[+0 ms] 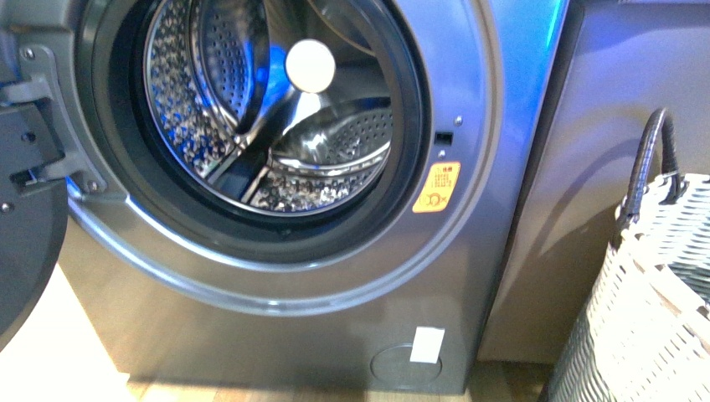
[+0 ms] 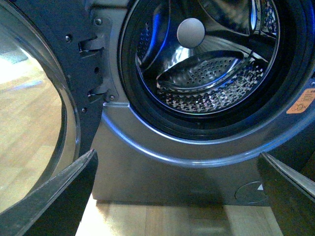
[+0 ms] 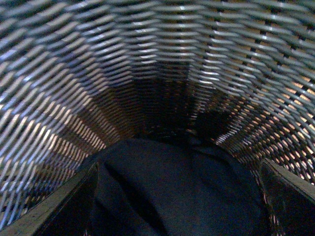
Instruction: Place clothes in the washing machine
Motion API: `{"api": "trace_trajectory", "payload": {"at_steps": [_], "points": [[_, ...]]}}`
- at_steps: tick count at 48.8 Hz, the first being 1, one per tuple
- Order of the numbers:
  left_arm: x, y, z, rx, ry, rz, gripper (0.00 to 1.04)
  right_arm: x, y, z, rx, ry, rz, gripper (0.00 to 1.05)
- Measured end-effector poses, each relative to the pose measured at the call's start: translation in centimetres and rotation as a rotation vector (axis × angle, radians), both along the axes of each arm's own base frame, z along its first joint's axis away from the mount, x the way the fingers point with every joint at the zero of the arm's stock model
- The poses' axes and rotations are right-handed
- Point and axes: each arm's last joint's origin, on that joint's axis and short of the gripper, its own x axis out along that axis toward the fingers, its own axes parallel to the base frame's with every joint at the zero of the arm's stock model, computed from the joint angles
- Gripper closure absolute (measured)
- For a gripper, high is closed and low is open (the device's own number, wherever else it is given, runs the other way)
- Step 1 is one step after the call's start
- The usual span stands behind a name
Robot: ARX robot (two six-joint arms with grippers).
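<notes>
Lying in a dark navy heap at the bottom of the basket [image 3: 147, 59], the clothes [image 3: 172, 196] fill the low middle of the right wrist view, limp and creased, with woven walls rising all round them. The right claw [image 3: 179, 163] hangs over the heap inside the basket with its jaws wide apart, one black finger [image 3: 49, 211] to either side of the fabric; whether they touch it cannot be told.

In the front view the basket [image 1: 653, 310] stands on the floor [image 1: 67, 360] to the right of the washer [image 1: 276, 318], its dark handle [image 1: 649, 151] arching above the white weave. Neither arm shows there.

The washer's door [image 1: 25, 251] is swung open to the left, baring the porthole. A black seal [image 1: 410, 109] rings the shiny perforated drum [image 1: 192, 100], which has a pale round disc [image 1: 310, 65] at its back. An orange-yellow sticker [image 1: 436, 187] sits on the grey front just right of the seal, and a small white label [image 1: 427, 344] lies near the lower right corner.

The left claw [image 2: 177, 153] faces the porthole from low in front of the washer, jaws spread wide and gripping nothing, with the door's glass [image 2: 29, 123] at one side.
</notes>
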Motion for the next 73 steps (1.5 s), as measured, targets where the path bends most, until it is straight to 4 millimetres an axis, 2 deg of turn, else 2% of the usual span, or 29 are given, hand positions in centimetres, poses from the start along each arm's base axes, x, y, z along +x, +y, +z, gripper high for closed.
{"api": "trace_trajectory", "payload": {"at_steps": [7,20,24,35,51,73], "points": [[0.0,0.0,0.0,0.0,0.0,0.0,0.06,1.6,-0.8,-3.0,0.023,0.087,-0.016,0.08],[0.0,0.0,0.0,0.0,0.0,0.0,0.06,2.7,-1.5,-8.6,0.05,0.217,-0.02,0.08],[0.0,0.0,0.0,0.0,0.0,0.0,0.06,3.0,-1.7,-11.2,0.063,0.257,-0.016,0.08],[0.0,0.0,0.0,0.0,0.0,0.0,0.06,3.2,-1.6,-14.5,0.096,0.303,0.003,0.08],[0.0,0.0,0.0,0.0,0.0,0.0,0.06,3.1,-1.4,-18.3,0.109,0.351,0.017,0.08],[0.0,0.0,0.0,0.0,0.0,0.0,0.06,3.1,-1.2,-19.9,0.113,0.343,0.03,0.08]]}}
